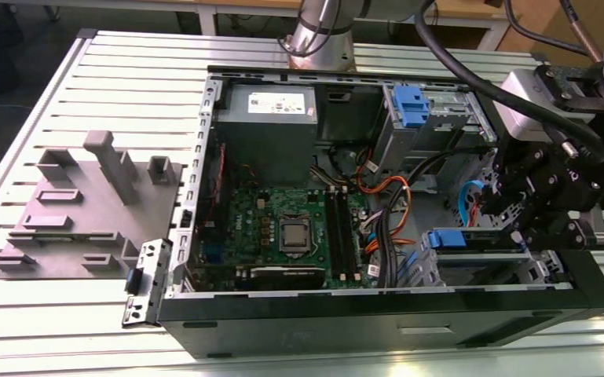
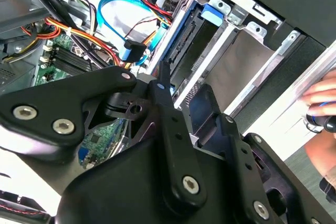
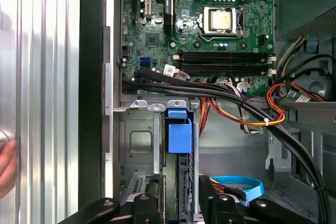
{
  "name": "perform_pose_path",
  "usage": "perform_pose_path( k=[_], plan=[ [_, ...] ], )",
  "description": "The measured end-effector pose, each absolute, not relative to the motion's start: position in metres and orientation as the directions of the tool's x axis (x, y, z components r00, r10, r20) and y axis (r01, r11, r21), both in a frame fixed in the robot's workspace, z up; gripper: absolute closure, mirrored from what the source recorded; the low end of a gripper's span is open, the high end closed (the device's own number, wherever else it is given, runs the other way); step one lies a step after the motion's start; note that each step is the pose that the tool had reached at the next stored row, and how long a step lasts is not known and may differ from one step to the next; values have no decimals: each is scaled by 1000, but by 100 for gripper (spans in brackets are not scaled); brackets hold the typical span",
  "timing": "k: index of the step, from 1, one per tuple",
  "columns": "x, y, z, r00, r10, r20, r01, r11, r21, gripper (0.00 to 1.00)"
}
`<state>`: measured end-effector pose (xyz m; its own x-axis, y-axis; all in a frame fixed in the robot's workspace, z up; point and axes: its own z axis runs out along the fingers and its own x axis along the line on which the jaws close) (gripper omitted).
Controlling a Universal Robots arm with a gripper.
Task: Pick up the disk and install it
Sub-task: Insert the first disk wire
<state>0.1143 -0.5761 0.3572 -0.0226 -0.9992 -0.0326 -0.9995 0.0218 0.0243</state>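
Gripper: in the exterior view the gripper [image 1: 524, 224] hangs over the drive cage at the case's [image 1: 386, 318] end on the exterior view's right.
Fingers: spread, a clear gap between them in both wrist views [image 3: 179, 190] [image 2: 184, 85]; nothing is pinched (whether a pad touches the disk, I cannot tell).
Disk: the disk [image 2: 197, 40] sits edge-up in a bay of the cage, its blue tab at the bay's mouth [image 3: 178, 136]; in the exterior view it lies just beside the fingers [image 1: 459, 239].
Line-up: in the first wrist view the two fingers stand either side of the disk's slot.
Clip: a blue clip [image 1: 411, 106] sits in the other cage, well apart from the gripper.
Board: the motherboard [image 1: 286, 228] lies flat in the open case, beside the cage.
Cable: a blue cable [image 3: 239, 183] loops near the fingers.
Table: a slatted table [image 1: 71, 330] bears the case and a grey fixture [image 1: 71, 212].
Person: a hand [image 2: 320, 100] shows outside the case.
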Motion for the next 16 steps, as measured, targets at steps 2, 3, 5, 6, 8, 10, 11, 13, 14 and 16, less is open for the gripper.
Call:
perform_pose_path(
  k=[2,3,5,6,8,10,11,13,14,16],
  plan=[
    [114,-576,357,-23,-999,-33,-999,22,24,58],
    [114,-576,357,-23,-999,-33,-999,22,24,58],
    [114,-576,357,-23,-999,-33,-999,22,24,58],
    [114,-576,357,-23,-999,-33,-999,22,24,58],
    [114,-576,357,-23,-999,-33,-999,22,24,58],
    [114,-576,359,-23,-999,-32,-999,22,24,58],
    [114,-576,360,-23,-999,-33,-999,22,24,58],
    [114,-576,363,-23,-999,-33,-999,22,24,58],
    [114,-576,363,-23,-999,-33,-999,22,24,58],
    [114,-576,363,-23,-999,-33,-999,22,24,58]
  ],
)
